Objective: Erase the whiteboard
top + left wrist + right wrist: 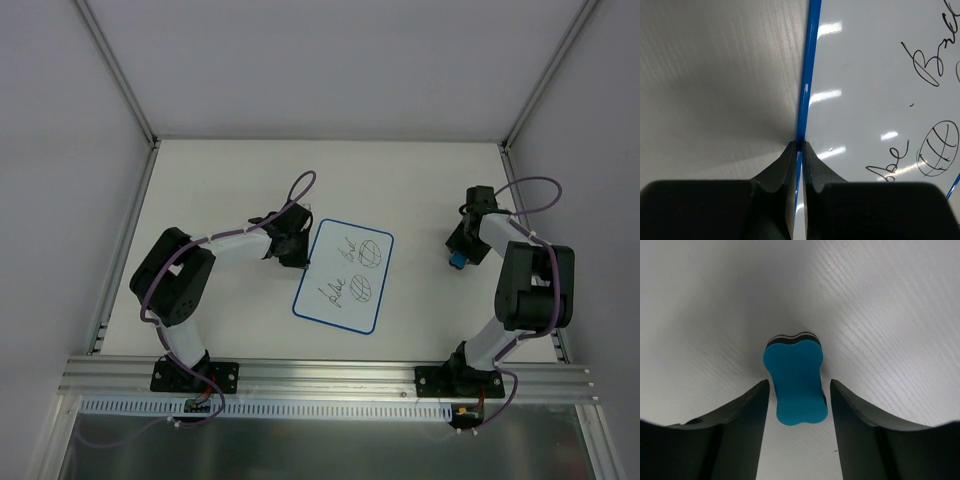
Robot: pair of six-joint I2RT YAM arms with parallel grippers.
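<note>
White table [230, 180], white-walled enclosure. The whiteboard [345, 275] lies mid-table, bearing illegible black cursive and two hatched circles. The left gripper [799, 145] pinches its blue left edge; the right gripper [799, 382], jaws spread, straddles a blue eraser [796, 407].

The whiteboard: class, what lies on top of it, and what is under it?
On the whiteboard: black handwriting and two hatched circles; the left gripper pinches its blue edge. It lies on the table; whatever is directly beneath is covered.
</note>
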